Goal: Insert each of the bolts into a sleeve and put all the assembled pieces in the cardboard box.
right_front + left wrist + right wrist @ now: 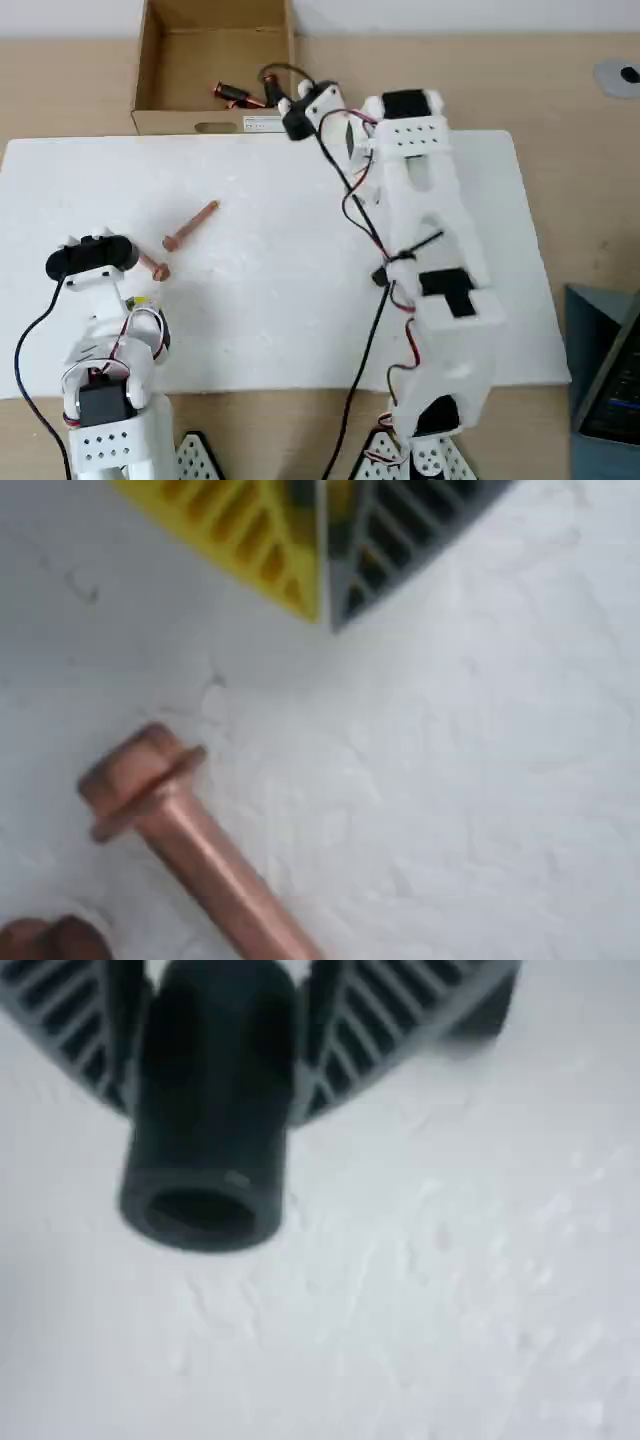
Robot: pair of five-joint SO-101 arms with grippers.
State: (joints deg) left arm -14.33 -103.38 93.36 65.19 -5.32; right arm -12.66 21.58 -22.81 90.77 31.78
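Between the clenched right fingers (60,1030) sits a black sleeve (205,1150); near the closed, empty left fingers (250,540) lies a bolt (190,840), shank cut off.

The mat (300,330) lies across the table (560,90), and the cardboard box (146,70) stands just beyond its far edge, left of centre. In the box, toward its near right corner, lie assembled pieces (238,96). My right arm stretches from the near right across the mat. My right gripper (210,1080) hangs over the mat's far edge, just beside the box's near right corner, with a sleeve (205,1195) between its fingers. On the mat's left half lie a far bolt (190,225) and a near bolt (153,267) just beside each other. The near bolt is close to my left gripper (325,610), which sits at the near left. A laptop (610,380) lies off the mat, at the near right.
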